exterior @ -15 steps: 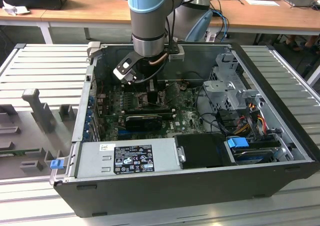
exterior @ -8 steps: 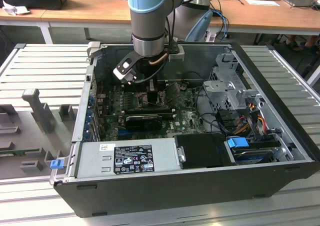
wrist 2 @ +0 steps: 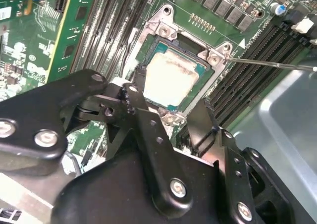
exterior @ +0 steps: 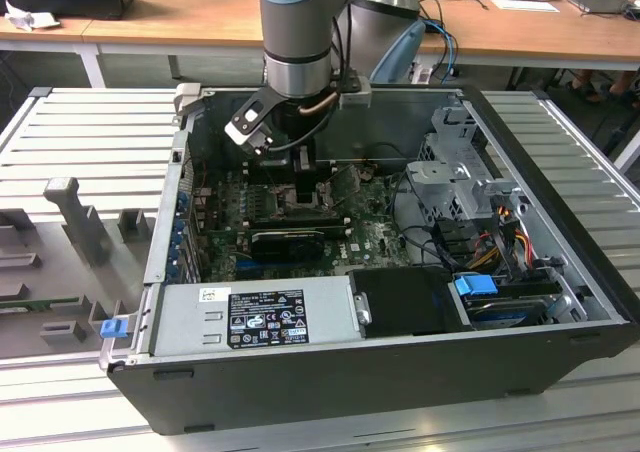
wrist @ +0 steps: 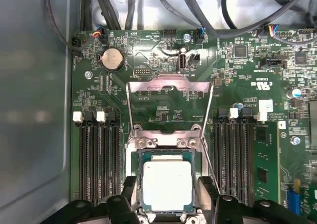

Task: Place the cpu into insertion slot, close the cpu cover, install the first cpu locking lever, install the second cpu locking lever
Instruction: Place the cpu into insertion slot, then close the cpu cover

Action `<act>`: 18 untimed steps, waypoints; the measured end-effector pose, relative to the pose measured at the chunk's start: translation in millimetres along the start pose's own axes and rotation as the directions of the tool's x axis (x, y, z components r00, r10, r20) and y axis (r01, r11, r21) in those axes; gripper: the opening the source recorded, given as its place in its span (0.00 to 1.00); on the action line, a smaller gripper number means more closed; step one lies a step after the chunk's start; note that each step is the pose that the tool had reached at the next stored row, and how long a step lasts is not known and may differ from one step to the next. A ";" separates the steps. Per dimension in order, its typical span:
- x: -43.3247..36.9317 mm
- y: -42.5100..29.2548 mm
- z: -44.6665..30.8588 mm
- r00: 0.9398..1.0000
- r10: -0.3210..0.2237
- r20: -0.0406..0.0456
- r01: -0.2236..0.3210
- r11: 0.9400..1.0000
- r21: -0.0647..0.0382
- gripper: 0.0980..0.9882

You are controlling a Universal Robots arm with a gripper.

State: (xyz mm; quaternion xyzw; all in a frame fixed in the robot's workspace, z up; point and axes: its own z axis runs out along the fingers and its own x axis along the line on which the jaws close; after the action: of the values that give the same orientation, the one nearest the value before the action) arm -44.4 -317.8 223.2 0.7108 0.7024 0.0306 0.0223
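Ribbed silver metal bench [exterior: 80,132], nothing fancy. Carries an open black PC case [exterior: 380,382] lying on its side, pretty much dead centre. Off the case toward the exterior view's left, grey fixture blocks [exterior: 75,217] sitting on the slats. Small blue piece [exterior: 113,326] right at the case's near corner, can't tell if attached.

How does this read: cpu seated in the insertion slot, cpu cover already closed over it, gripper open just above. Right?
Not quite: the cpu cover is open, not closed. In the first wrist view it lies swung back off the insertion slot, leaving the cpu bare. The rest holds: the cpu is seated and the gripper hangs open just above it.
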 end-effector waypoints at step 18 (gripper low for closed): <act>-0.2 0.8 -10.8 1.000 -0.001 0.009 0.001 1.000 0.000 0.01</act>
State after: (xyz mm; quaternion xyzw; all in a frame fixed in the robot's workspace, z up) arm -44.4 -318.1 233.9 0.7107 0.7025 0.0275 0.0256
